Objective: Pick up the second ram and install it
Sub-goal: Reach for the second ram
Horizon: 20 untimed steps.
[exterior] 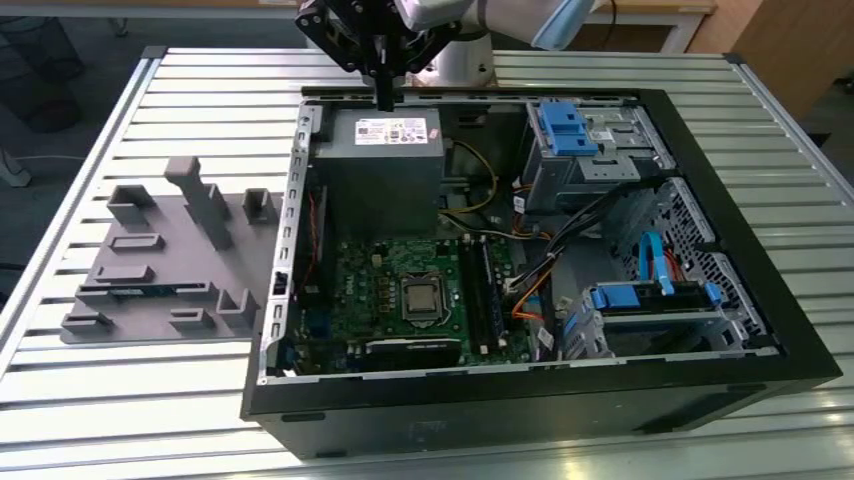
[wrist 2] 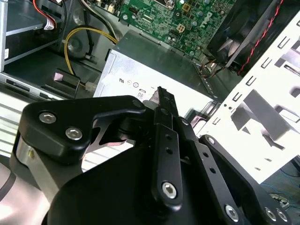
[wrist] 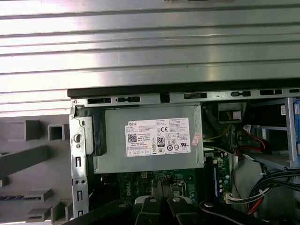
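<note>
PC case (exterior: pixel 534 400) lies open, power supply (exterior: pixel 380 160) at its far end. Grey holder tray (exterior: pixel 160 260) sits to the exterior view's left of the power supply, outside the case. Gripper (exterior: pixel 386 98) hangs just above the power supply, fingers pinched together, empty. Second ram (exterior: pixel 140 291) is probably the thin blue-green strip in the tray, well apart from the power supply.

A robotics workshop: slatted metal bench (exterior: pixel 200 110), opened computer case (exterior: pixel 467 412).
</note>
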Tool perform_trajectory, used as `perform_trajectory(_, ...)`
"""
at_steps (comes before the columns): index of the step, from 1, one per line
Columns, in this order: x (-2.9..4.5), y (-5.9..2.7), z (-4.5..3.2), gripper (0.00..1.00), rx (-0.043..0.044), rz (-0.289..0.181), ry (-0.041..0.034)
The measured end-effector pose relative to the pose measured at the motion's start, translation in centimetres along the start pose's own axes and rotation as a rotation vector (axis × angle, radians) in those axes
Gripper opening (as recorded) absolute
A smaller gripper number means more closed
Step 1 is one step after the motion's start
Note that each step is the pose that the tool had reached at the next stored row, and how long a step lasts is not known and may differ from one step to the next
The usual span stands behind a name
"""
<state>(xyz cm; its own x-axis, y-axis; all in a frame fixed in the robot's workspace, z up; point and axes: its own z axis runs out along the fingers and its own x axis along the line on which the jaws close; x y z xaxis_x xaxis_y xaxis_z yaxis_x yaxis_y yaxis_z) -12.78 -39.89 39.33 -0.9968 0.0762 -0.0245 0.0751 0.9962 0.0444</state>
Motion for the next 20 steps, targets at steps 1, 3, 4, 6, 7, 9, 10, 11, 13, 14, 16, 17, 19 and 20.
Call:
perform_trajectory(1, 0.04, 0.0, 0.0, 0.11, 0.0, 0.0, 0.0)
perform_trajectory(3, 0.14, -0.01, 0.0, 0.11, 0.0, 0.0, 0.0)
perform_trajectory(4, 0.18, -0.01, 0.0, 0.11, 0.0, 0.0, 0.0)
perform_trajectory(6, 0.26, -0.02, 0.0, 0.11, 0.0, 0.0, 0.0)
perform_trajectory(7, 0.3, -0.02, 0.0, 0.11, -0.0001, 0.0, 0.0)
perform_trajectory(9, 0.38, -0.03, 0.0, 0.11, 0.0, 0.0, 0.0)
perform_trajectory(10, 0.42, -0.03, 0.0, 0.11, -0.0001, 0.0, 0.0)
perform_trajectory(11, 0.46, -0.03, 0.0, 0.11, -0.0001, 0.0, 0.0)
perform_trajectory(13, 0.54, -0.04, -0.01, 0.11, 0.0, 0.0, 0.0)
perform_trajectory(14, 0.58, -0.05, 0.0, 0.11, -0.0001, 0.0, 0.0)
perform_trajectory(16, 0.66, -0.05, 0.0, 0.11, 0.0, 0.0, 0.0)
perform_trajectory(17, 0.71, -0.05, 0.0, 0.11, 0.0, 0.0, 0.0)
perform_trajectory(19, 0.79, -0.06, 0.0, 0.11, 0.0, 0.0, 0.0)
perform_trajectory(20, 0.83, -0.06, 0.0, 0.11, 0.0, 0.0, 0.0)
